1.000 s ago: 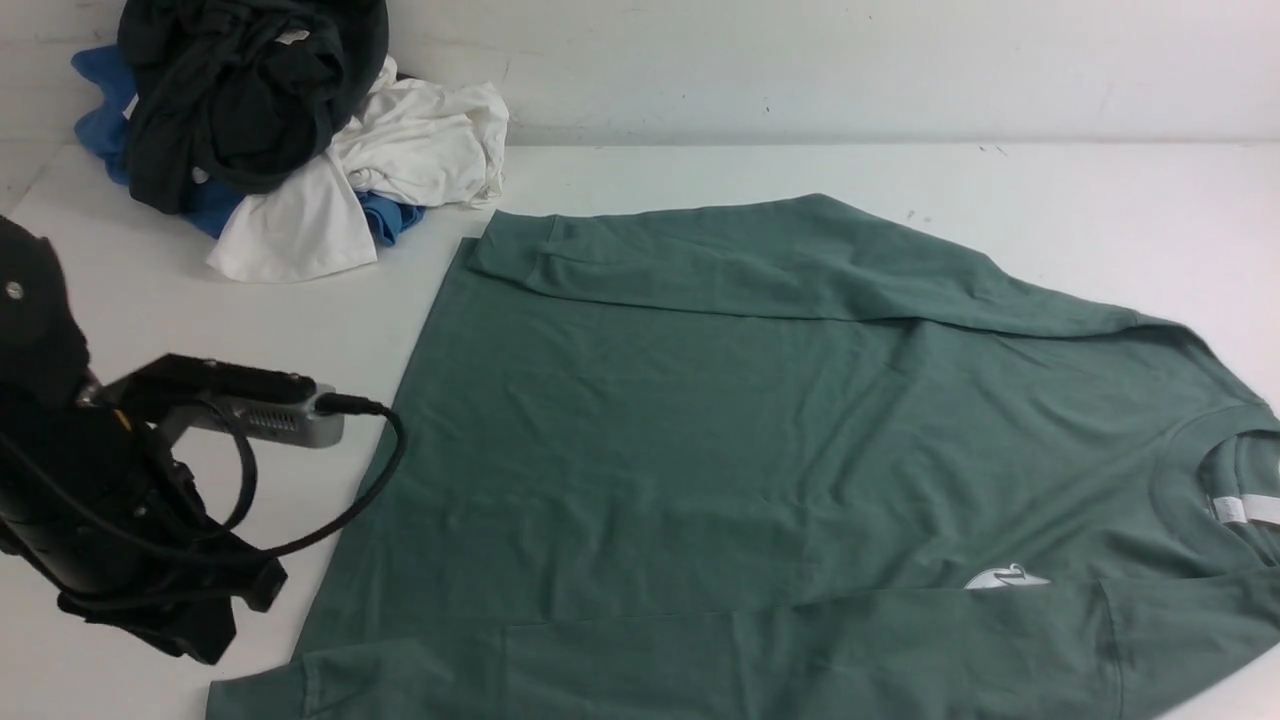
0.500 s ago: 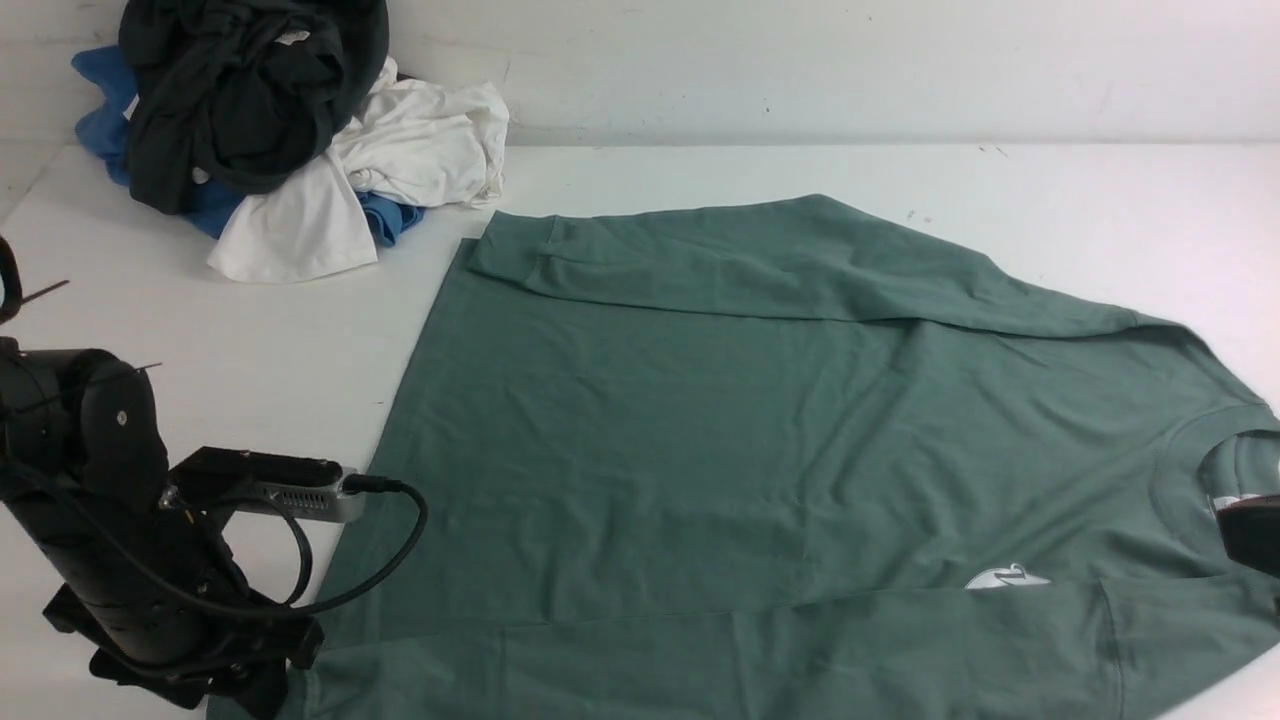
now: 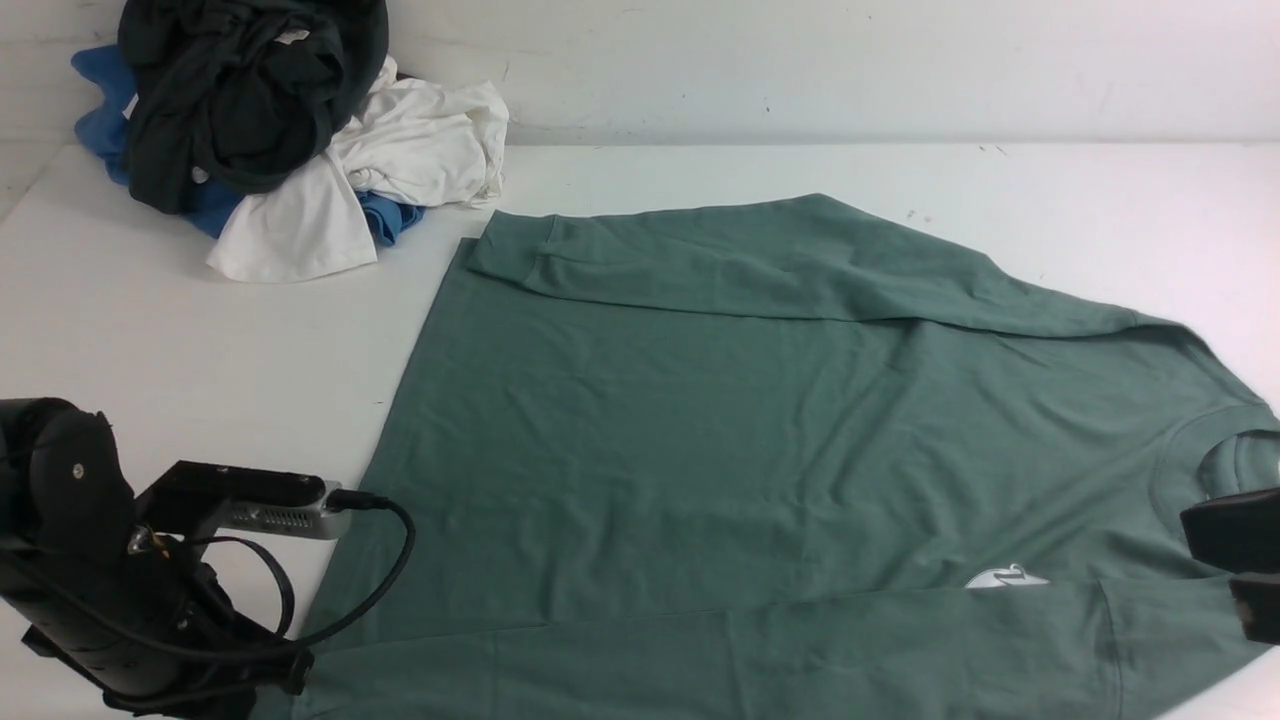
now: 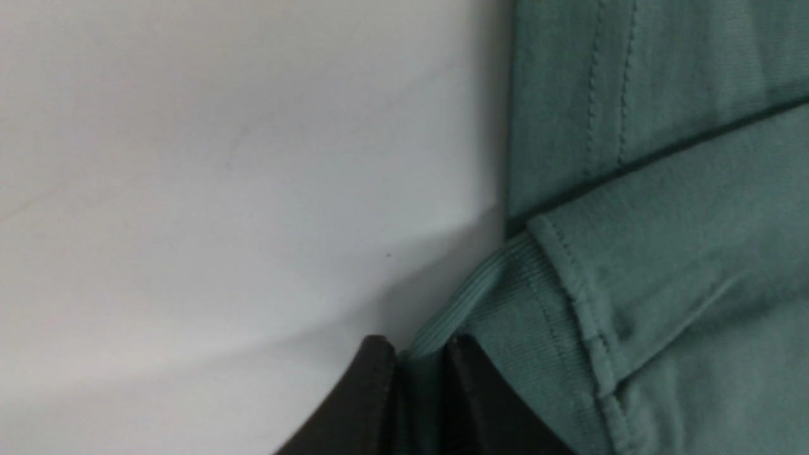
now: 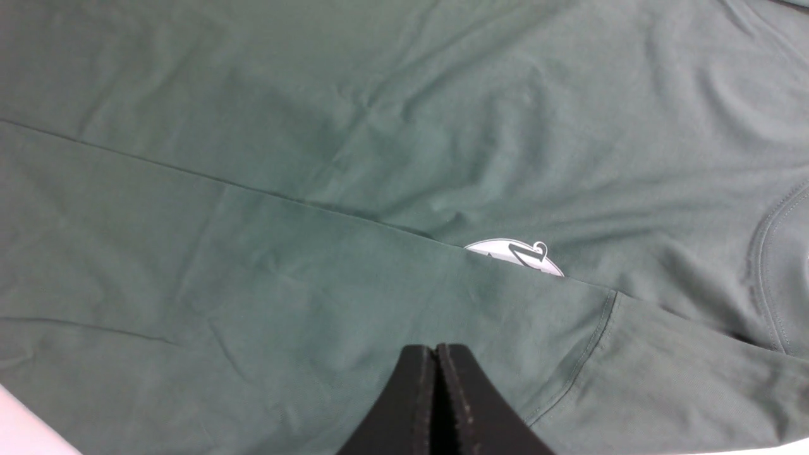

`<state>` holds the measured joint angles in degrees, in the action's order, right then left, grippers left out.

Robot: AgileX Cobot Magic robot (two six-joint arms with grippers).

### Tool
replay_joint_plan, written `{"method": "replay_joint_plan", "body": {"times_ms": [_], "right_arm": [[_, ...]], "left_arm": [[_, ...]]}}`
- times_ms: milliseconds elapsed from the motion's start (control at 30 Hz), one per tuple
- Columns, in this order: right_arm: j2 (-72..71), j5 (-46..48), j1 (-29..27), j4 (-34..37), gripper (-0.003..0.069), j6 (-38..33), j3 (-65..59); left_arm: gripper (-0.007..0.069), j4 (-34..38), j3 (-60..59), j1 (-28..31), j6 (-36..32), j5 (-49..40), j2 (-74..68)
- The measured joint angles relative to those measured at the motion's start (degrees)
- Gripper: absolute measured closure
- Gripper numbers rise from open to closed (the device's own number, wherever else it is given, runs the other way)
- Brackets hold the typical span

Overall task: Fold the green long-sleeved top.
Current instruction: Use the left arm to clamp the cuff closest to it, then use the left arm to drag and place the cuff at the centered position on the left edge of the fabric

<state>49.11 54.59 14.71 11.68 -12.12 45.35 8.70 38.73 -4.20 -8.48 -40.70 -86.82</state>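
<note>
Left tool (image 4: 420, 355) grips the green long-sleeved top (image 3: 700, 430), collar (image 3: 1172, 480) pointing right; right tool (image 5: 436, 354) closed.

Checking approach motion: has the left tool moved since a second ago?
Yes. The left tool came toward the camera, away from the clothes pile, down to the top's cuff.

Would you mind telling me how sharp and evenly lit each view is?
Front view: soft, even light, no glare, the green top sharp. Left wrist view: close and slightly soft, the left tool dark at the frame's edge, a grey shadow on the table beside it. Right wrist view: crisp fabric and white logo, the right tool underexposed.
</note>
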Motion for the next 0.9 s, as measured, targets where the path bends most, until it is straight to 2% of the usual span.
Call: {"method": "replay_joint_plan", "body": {"times_ms": [67, 367, 667, 767, 900], "right_arm": [[0.0, 0.0, 0.0, 0.1, 0.0674, 0.0, 0.0], [0.0, -0.6, 0.0, 0.2, 0.0674, 0.0, 0.0], [0.7, -2.0, 0.0, -1.2, 0.0674, 0.2, 0.0], [2.6, -1.9, 0.0, -5.2, 0.0674, 4.1, 0.0], [5.5, -0.1, 0.0, -14.8, 0.0674, 13.4, 0.0]], "left_arm": [[0.0589, -0.1, 0.0, 0.0, 0.0, -0.2, 1.7], [0.0592, -0.2, 2.0, -0.3, -0.9, -4.7, 10.5], [0.0592, -0.8, 21.0, -6.4, -3.6, -13.2, 7.4], [0.0592, -0.9, 30.5, -9.0, -3.9, -15.6, 3.2], [0.0592, -1.8, 41.0, -11.1, -4.1, -18.8, -2.2]]}}
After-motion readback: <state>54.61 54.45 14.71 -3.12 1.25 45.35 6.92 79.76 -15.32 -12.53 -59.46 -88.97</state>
